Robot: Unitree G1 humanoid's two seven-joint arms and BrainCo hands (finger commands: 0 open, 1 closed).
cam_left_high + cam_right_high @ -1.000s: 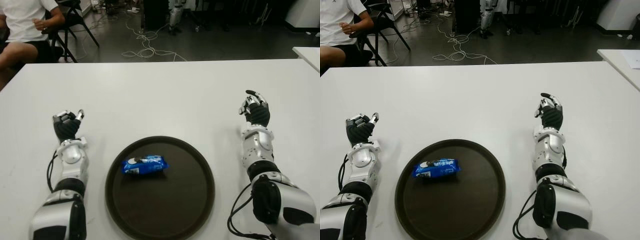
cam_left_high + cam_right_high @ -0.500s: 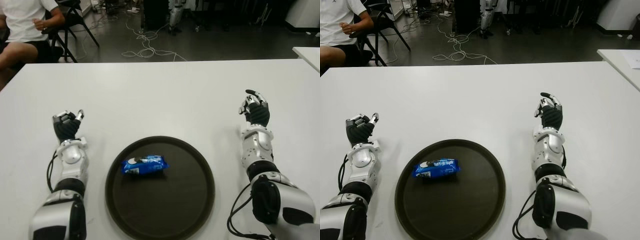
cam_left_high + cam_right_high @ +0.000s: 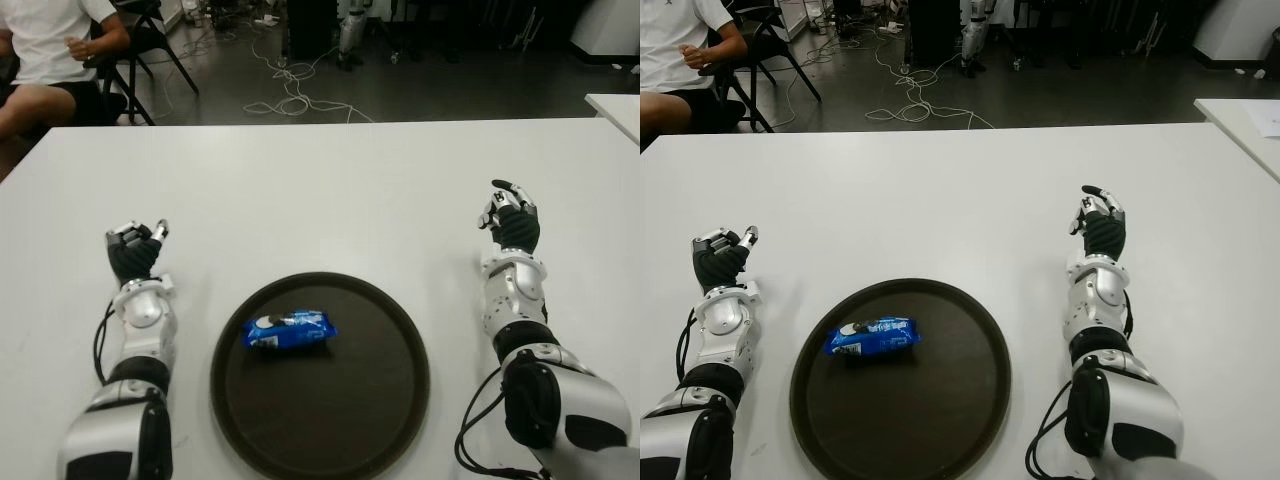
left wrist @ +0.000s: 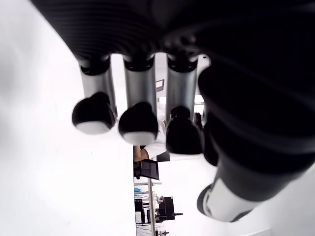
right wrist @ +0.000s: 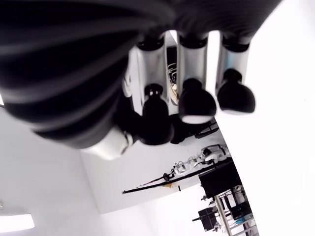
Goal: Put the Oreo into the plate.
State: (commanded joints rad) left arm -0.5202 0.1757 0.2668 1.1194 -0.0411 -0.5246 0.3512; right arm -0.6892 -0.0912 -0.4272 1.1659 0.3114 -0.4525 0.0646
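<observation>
On a broad white table (image 3: pixel 330 190), a round, dark brown tray-like plate (image 3: pixel 320 377) sits near the front edge, midway between the robot's two arms. Inside the plate, on its left half and toward the far rim, lies a small blue Oreo packet (image 3: pixel 289 329) with a cookie picture at its left end; it lies flat, long side across the view.

To the left of the plate, apart from it, is the robot's left hand (image 3: pixel 135 247), black-fingered with a silver wrist. Its fingers (image 4: pixel 138 120) are loosely curled, side by side, with nothing between them and the thumb. To the right of the plate, farther from it, is the right hand (image 3: pixel 512 217). Its fingers (image 5: pixel 197 101) are likewise relaxed and curled, and it holds nothing. Neither hand touches the plate or the packet.

Beyond the far edge of the table is a dark floor with loose white cables (image 3: pixel 290 90). At the far left corner, a person in a white shirt (image 3: pixel 50 50) sits on a black chair (image 3: pixel 150 35). Part of a second white table (image 3: pixel 615 108) shows at the right edge.
</observation>
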